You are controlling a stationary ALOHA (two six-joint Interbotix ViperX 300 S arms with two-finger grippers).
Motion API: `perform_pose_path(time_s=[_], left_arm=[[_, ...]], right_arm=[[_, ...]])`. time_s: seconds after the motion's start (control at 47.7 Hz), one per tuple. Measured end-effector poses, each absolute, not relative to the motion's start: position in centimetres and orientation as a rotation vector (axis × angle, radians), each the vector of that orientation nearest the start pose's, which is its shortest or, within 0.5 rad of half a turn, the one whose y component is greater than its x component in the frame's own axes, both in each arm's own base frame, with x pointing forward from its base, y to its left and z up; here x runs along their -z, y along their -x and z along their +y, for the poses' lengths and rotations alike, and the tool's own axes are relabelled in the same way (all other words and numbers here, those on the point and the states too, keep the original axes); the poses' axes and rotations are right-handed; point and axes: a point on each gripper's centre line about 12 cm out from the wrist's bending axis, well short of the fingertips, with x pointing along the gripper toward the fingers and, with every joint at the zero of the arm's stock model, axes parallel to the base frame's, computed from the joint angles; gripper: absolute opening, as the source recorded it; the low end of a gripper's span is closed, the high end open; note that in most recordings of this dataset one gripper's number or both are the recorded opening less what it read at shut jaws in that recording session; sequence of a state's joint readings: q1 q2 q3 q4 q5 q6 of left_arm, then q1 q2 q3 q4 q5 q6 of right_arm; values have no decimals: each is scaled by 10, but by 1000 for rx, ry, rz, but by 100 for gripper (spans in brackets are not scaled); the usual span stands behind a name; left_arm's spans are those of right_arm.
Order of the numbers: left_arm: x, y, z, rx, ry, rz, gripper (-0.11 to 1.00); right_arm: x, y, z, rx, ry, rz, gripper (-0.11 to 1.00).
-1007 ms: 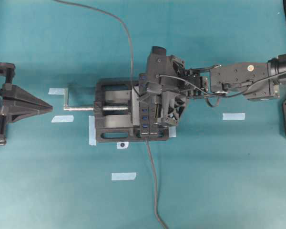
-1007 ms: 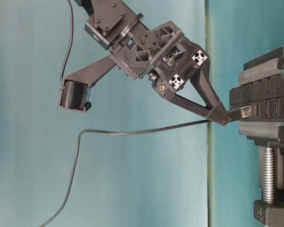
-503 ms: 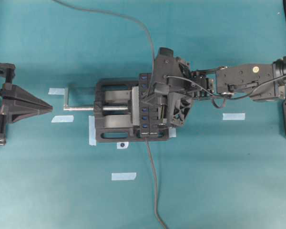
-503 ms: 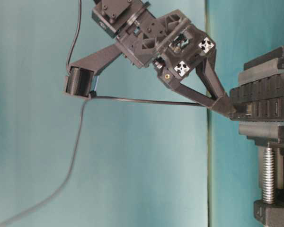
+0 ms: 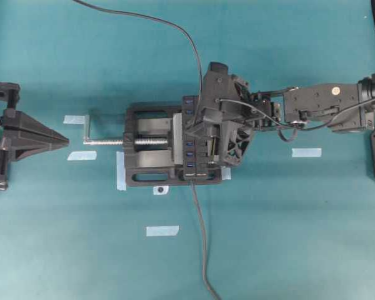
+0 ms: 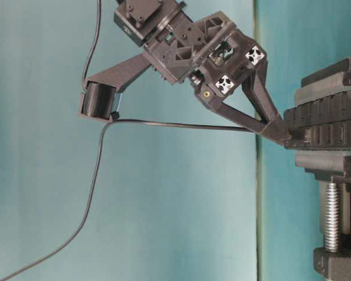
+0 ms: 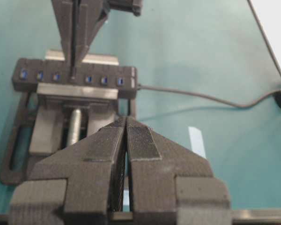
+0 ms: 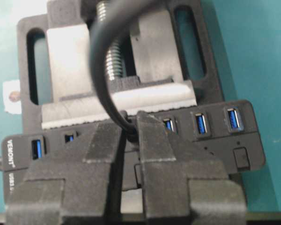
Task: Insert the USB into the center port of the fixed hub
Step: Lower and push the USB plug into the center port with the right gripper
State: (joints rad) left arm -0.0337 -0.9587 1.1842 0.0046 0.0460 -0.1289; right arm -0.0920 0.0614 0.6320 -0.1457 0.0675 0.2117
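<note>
The left gripper (image 5: 65,142) stayed closed and empty, well apart from the vise (image 5: 144,162). The fixed hub (image 8: 225,140), printed "VEMONT", sat clamped in it. The right gripper (image 6: 284,136) pinched the USB (image 8: 127,127) at the hub's face, near the center port, which the jaws hid.

Robotics lab bench setup: teal mat-covered desk (image 5: 300,237), black vise (image 5: 151,162) fixed mid-desk, pale tape strips (image 5: 162,230) marking positions around it, two black printed robot arms reaching in from the desk's left and right edges.
</note>
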Motion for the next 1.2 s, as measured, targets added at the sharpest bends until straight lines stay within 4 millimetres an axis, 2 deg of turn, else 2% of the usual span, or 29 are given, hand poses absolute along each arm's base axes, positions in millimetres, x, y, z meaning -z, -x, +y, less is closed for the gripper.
perform_pose_path(time_s=[1.195], left_arm=[[-249,-195,-7,16,120,275,1]], right_arm=[[-136,-394,-40,136,-97,835,7]])
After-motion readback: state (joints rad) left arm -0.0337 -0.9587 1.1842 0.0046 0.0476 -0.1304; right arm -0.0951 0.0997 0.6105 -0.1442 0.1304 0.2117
